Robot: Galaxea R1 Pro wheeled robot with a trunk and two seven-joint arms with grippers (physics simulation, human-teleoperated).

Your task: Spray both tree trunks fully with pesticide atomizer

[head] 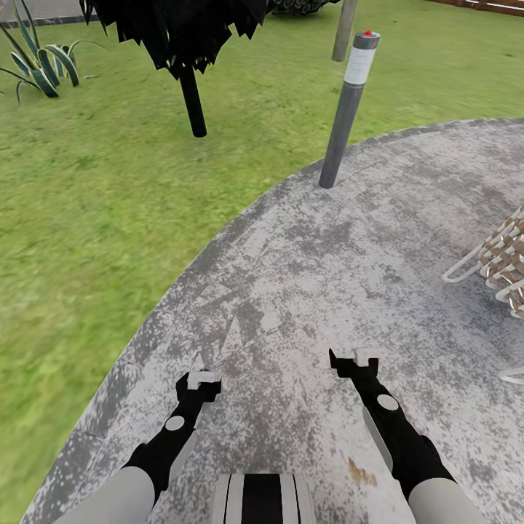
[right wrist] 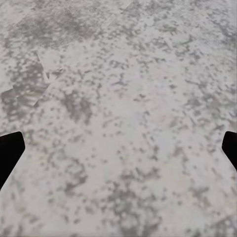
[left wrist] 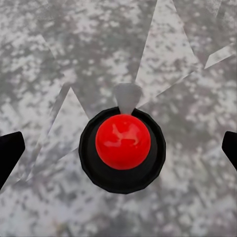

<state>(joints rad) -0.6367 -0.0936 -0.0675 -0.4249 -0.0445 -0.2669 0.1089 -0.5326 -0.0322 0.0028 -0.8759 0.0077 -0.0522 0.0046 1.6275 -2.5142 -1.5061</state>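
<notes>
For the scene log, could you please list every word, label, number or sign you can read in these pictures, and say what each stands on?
None: no readable text in any view.
The grey bollard lamp carries a plain white band and a red cap, no lettering.
The red knob in a black ring in the left wrist view is unmarked.
The speckled paving shows only mottled texture.

No readable text, labels, brands, nos. or signs anywhere; bollard lamp, upper centre of head view, has a plain white band & red cap, no lettering; grey speckled paving shows only mottled patches; red ball on a black round base, centre of left wrist view, is unmarked; woven chair at right edge bears no tag.
</notes>
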